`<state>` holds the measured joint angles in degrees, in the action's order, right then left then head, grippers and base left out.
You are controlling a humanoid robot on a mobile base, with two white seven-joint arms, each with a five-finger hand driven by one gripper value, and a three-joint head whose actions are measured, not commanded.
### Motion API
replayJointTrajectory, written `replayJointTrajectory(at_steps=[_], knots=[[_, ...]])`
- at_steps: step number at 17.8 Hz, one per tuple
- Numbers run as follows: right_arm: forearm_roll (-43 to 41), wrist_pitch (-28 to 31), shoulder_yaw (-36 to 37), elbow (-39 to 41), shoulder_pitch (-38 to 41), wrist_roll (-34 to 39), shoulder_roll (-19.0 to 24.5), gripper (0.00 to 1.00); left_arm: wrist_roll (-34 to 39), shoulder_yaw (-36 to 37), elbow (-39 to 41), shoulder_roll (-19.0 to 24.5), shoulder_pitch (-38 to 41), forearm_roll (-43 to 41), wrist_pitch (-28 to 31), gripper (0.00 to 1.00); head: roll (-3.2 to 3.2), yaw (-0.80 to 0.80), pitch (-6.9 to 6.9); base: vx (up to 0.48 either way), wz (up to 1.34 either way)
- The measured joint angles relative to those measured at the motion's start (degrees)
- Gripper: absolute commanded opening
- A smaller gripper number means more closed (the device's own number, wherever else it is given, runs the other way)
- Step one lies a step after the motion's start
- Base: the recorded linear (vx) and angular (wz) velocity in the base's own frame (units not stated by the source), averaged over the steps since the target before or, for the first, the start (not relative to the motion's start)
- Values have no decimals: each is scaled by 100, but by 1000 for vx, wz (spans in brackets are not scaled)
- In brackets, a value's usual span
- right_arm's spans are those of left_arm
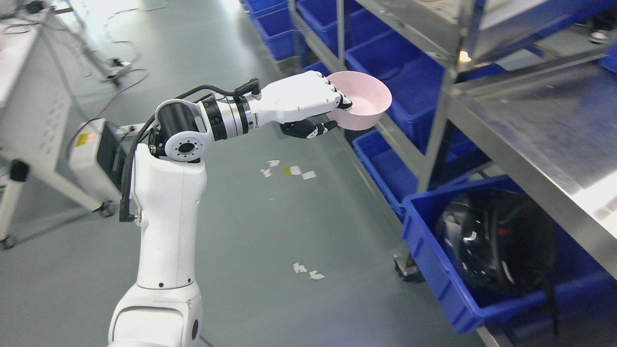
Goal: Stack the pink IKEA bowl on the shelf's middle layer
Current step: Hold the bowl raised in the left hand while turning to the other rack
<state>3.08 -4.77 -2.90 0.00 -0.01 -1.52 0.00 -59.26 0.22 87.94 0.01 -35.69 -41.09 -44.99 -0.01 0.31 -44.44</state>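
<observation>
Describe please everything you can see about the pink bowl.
The pink bowl is a round, plain, matte bowl that looks like plastic, and it appears empty. The left hand holds it in the air by its near rim: white fingers hook inside and a dark thumb presses underneath. It is tilted, so its opening faces up and toward the camera. It sits beside the metal shelf, above blue bins, touching neither.

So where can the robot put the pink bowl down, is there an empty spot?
The steel shelf on the right looks bare, bordered by its upright post and front edge. That is the open patch. Below it is crowded: blue bins fill the lower level, one holding a black helmet. The left robot hand holds the bowl just outside the shelf.
</observation>
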Motion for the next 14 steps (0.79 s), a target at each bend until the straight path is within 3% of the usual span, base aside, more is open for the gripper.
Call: replayJointTrajectory(at_steps=[5, 14], knots=[[0, 0, 0, 0, 1, 0, 0, 100, 3, -9, 78, -1, 47, 50, -1, 1, 0, 0, -1, 152, 814], [0, 0, 0, 0, 1, 0, 0, 100, 118, -18, 174, -1, 109, 85, -3, 1, 0, 0, -2, 250, 330]])
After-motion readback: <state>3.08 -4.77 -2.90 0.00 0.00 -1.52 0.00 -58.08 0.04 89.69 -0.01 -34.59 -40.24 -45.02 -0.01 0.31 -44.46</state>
